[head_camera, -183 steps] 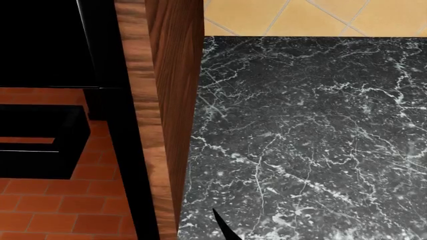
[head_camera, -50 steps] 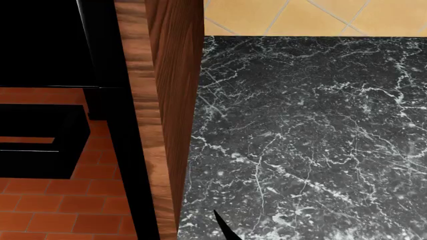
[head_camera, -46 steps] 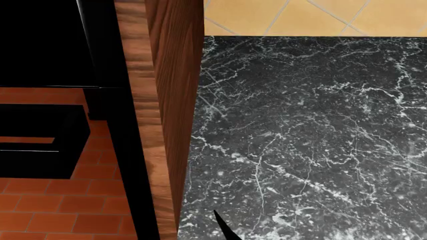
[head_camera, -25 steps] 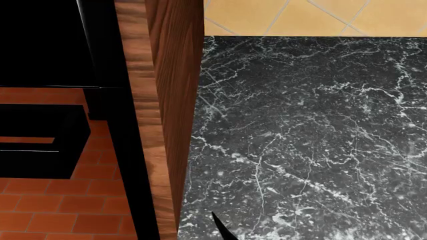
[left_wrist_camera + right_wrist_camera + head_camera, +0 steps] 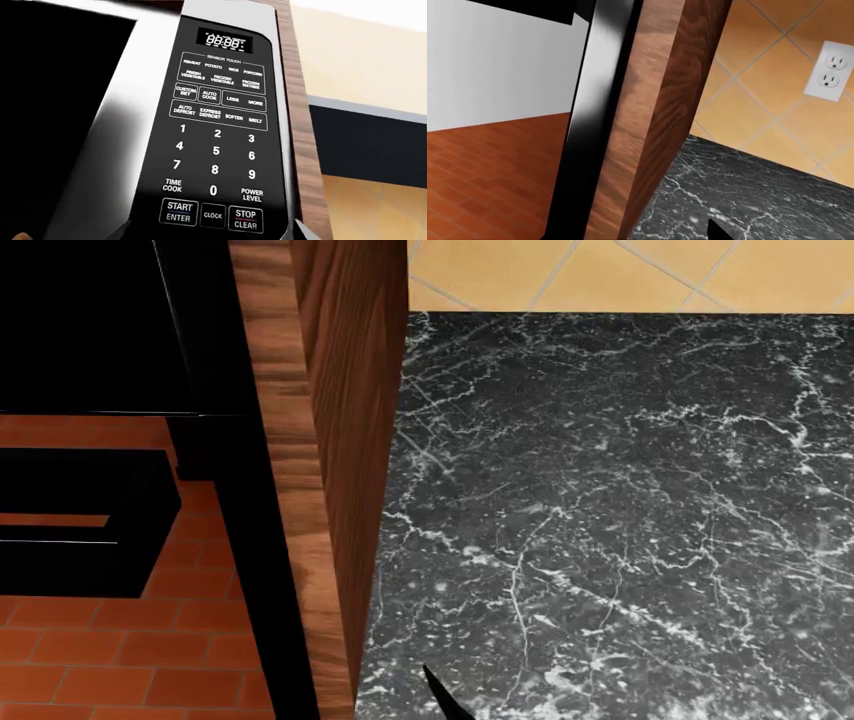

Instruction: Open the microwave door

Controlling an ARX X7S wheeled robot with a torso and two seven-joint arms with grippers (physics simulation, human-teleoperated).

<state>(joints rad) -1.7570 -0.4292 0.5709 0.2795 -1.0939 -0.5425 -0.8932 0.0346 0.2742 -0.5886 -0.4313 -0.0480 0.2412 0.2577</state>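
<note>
A microwave point(image 5: 200, 125) has a glossy black control panel point(image 5: 217, 145) with white printed labels, framed by brushed silver metal trim point(image 5: 275, 75); its door window point(image 5: 60, 115) is dark, smooth and reflective. A countertop point(image 5: 614, 510) is polished black marble with white veining. A cabinet side panel point(image 5: 350, 440) is warm, grained wood with a slight sheen. The wall tiles point(image 5: 760, 95) are matt yellow-orange; a white plastic outlet point(image 5: 832, 70) sits on them. The floor point(image 5: 120, 650) is matt terracotta tile.

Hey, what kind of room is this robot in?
Most likely a home kitchen: a microwave with a touch keypad, a dark marble countertop against a tan tiled backsplash with a wall outlet, and terracotta floor tiles.
</note>
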